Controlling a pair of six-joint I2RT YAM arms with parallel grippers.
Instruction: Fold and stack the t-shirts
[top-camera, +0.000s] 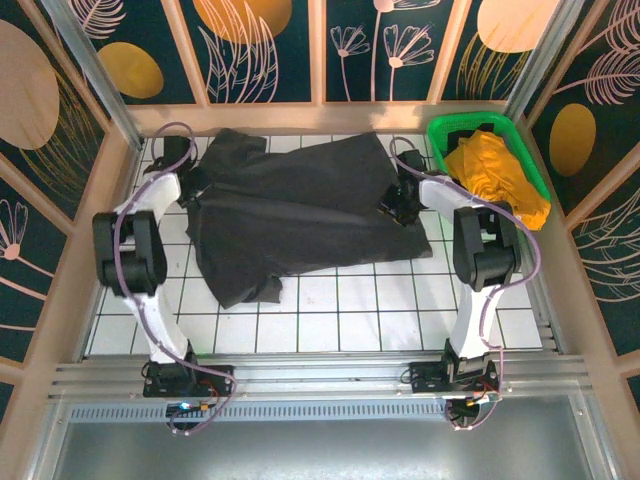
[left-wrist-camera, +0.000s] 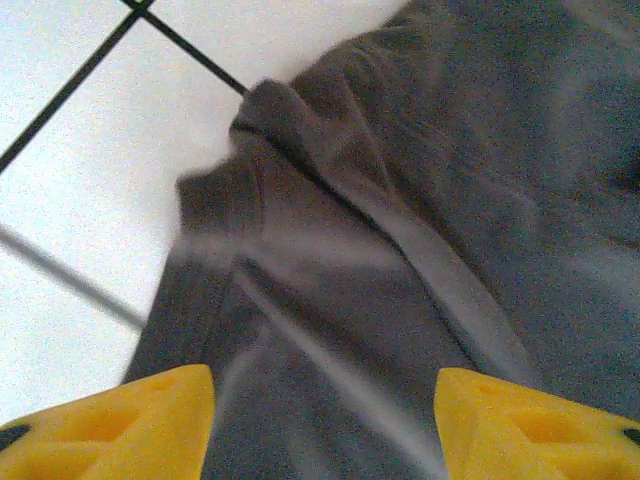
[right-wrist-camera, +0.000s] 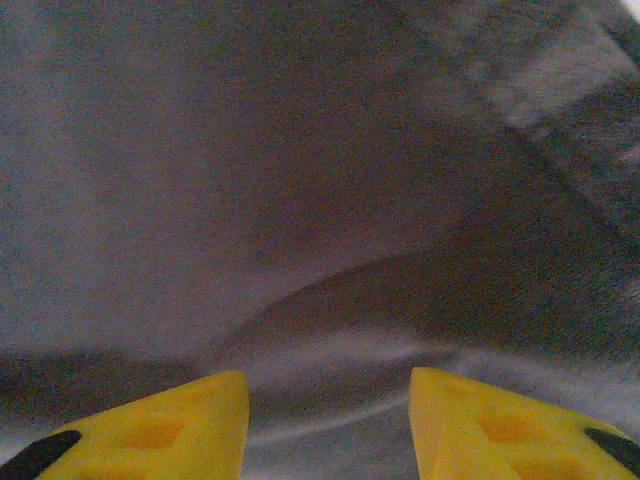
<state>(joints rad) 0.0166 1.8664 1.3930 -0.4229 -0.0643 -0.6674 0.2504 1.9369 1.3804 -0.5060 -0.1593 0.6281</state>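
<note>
Dark grey t-shirt (top-camera: 300, 215) crumpled on tabletop (top-camera: 380, 310), left of green basket (top-camera: 470, 122). Orange t-shirt (top-camera: 495, 170) heaped in basket. Left gripper (left-wrist-camera: 325, 420) partly open, empty, over dark shirt's edge farthest from basket. Right gripper (right-wrist-camera: 330, 420) parted, empty, over nearest edge.

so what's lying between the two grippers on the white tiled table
The dark charcoal-grey cloth t-shirt spans the stretch from left gripper to right gripper, top view.

Bright light is shining on the white tabletop (top-camera: 400, 300). Both wrist views are looking blurry, the right one showing a dark shadow near 3 o'clock.
</note>
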